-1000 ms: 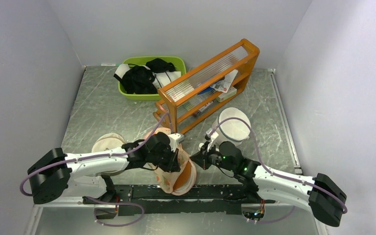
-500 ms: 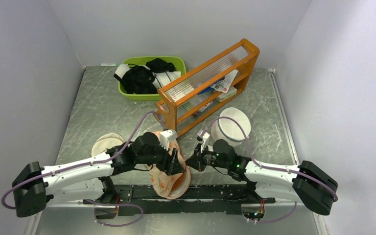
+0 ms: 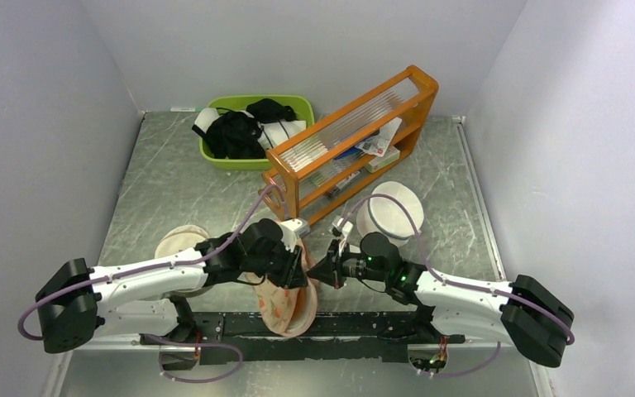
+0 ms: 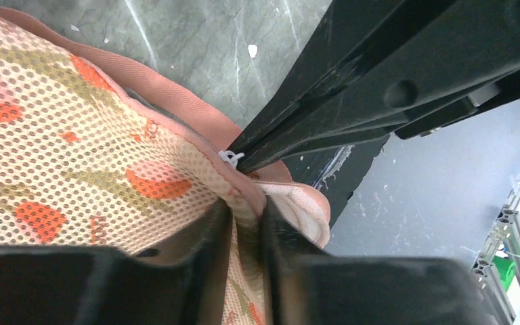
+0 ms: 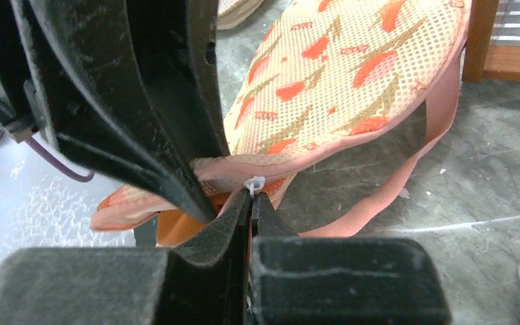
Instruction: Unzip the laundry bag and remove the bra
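- I see the laundry bag (image 3: 285, 299) at 6 o'clock of the table (image 3: 174, 190); its small printed marks I cannot read.
- The left gripper (image 4: 247, 217) pinches its rim, and the right gripper (image 5: 250, 203) pinches the zipper pull (image 5: 254, 181).
- Of the bra (image 5: 172, 233) only an orange edge shows.

Left tool (image 4: 247, 217), right tool (image 5: 250, 203) pinched tight, tips close together.

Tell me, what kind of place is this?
Probably a robot test cell, not a home: blank grey walls box in a table, with two bolted arms and staged props like a green basin.
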{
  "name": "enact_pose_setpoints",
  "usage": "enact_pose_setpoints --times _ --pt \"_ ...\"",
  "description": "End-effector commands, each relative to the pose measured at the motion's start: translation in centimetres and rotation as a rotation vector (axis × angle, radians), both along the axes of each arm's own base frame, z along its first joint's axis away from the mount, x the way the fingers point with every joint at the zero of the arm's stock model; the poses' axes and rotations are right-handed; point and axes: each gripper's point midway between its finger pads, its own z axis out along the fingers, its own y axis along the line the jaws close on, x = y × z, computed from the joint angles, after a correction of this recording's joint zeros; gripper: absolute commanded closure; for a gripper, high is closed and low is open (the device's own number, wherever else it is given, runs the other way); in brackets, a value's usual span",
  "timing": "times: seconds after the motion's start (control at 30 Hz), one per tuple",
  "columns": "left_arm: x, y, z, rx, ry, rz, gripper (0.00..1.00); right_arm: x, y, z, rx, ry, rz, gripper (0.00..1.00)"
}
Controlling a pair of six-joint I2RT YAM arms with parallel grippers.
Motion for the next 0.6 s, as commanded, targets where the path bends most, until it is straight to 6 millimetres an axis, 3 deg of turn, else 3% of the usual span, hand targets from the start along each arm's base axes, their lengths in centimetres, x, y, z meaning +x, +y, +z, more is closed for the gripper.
enact_pose_setpoints --times 0.0,0.1,0.37,0.47,0.57 --pt "1.1 0.1 1.5 0.039 -0.069 0.004 0.79 -0.6 0.7 1.1 0.018 -0.012 0.063 1.0" --pt "1.3 0.7 2.0 0.049 -0.097 0.012 0.92 -0.1 1.1 0.5 -0.015 -0.016 0.059 1.0" --pt "0.9 1.8 2.0 0.056 -0.095 0.026 0.93 5.8 1.2 0.7 -0.004 -0.081 -0.226 1.0" --pt "0.1 1.6 2.6 0.028 -0.074 -0.003 0.93 3.5 3.4 2.2 0.031 -0.109 -0.022 1.0" --pt "-0.6 1.1 4.2 -0.038 -0.076 -0.04 0.93 0.8 4.2 3.3 0.067 -0.087 0.14 1.0"
